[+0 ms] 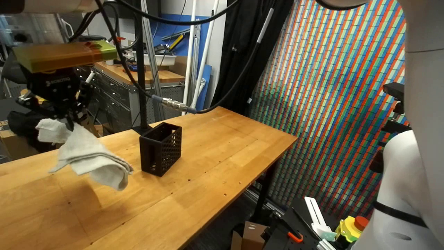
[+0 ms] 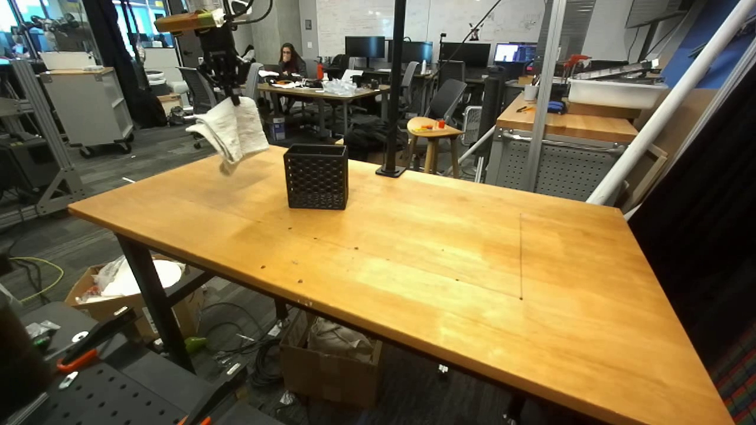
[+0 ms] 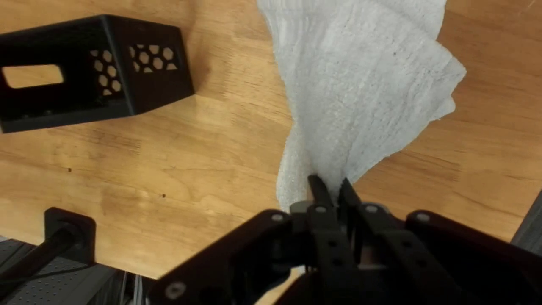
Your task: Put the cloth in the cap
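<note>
Pinching the wrinkled off-white cloth [image 3: 347,84], our black two-fingered gripper [image 3: 329,182] hangs above the wooden bench [image 2: 443,251]. We see the black box-shaped mesh cap [image 2: 317,180] upright, apart from the cloth, near the bench edge with the black pole [image 2: 395,88].

Clock positions from the centre of the wooden worktop [image 2: 449,230] in an exterior view: black post [image 2: 395,88] upright on it at 12 o'clock; beyond, seated person [image 2: 292,64] at 11, stool [image 2: 436,134] between 12 and 1, white tub [image 2: 617,95] at 2; cardboard box [image 2: 322,378] below at 7. In an exterior view, multicoloured striped panel [image 1: 329,93] at 2.
</note>
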`<state>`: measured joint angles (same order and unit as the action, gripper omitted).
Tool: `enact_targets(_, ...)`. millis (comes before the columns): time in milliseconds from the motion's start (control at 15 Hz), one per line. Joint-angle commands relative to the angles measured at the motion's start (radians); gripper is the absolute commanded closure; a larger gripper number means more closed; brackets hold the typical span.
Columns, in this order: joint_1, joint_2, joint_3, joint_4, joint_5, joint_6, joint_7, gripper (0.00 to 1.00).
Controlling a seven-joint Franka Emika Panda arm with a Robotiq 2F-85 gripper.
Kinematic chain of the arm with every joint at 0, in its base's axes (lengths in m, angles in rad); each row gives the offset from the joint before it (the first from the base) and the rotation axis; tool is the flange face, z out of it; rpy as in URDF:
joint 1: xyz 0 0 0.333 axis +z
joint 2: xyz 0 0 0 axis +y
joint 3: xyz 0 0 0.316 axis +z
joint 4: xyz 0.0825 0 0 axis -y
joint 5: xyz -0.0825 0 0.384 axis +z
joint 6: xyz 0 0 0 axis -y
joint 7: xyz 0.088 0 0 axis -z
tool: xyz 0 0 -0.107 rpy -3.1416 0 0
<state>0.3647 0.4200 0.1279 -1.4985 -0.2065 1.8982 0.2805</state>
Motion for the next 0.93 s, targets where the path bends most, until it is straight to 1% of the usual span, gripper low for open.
enact_targets(0, -0.045, -0.080, -0.002, -0.026, -0.015, -0.068, -0.092, 0.96)
enact_targets(200, -0.082, -0.119, -0.007, -0.024, -0.036, -0.122, -0.148, 0.96)
enact_targets(600, -0.152, -0.216, -0.017, -0.018, -0.126, -0.212, -0.285, 0.96)
enact_targets(667, -0.165, -0.227, -0.017, -0.019, -0.132, -0.215, -0.315, 0.96)
enact_targets(867, -0.203, -0.240, -0.015, -0.024, -0.121, -0.172, -0.416, 0.96)
